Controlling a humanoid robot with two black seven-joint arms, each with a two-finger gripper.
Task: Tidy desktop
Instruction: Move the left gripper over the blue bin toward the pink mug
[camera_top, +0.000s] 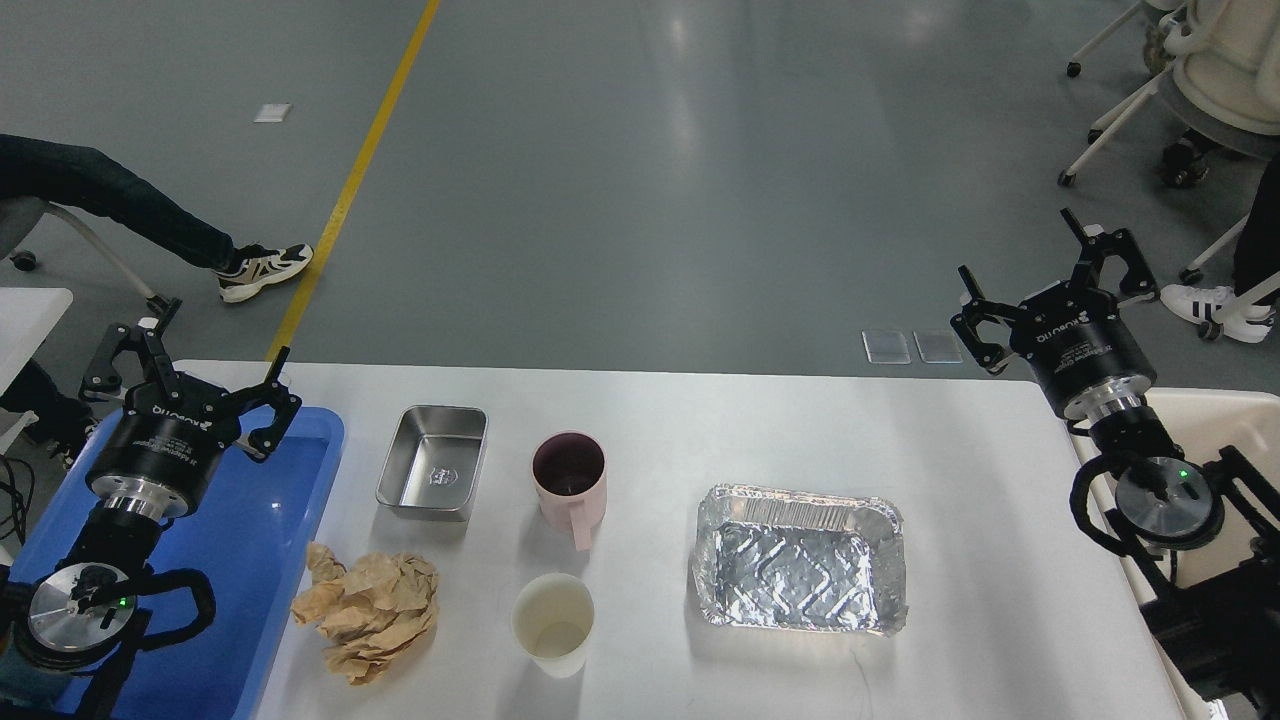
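The white desktop (980, 470) carries a steel rectangular tin (432, 476), a pink mug (570, 483), a pale paper cup (553, 622), a crumpled brown paper wad (367, 602) and a foil tray (800, 559). My left gripper (190, 355) hangs open over the far end of the blue tray (260, 560), left of the steel tin, holding nothing. Beyond the desktop's far right corner my right gripper (1055, 275) is open and empty, well away from every item.
A cream-coloured bin (1215, 420) sits off the right edge under my right arm. A seated person's leg and shoe (262, 270) are at far left, chair legs and another shoe (1215, 305) at far right. Grey floor with a yellow line lies beyond.
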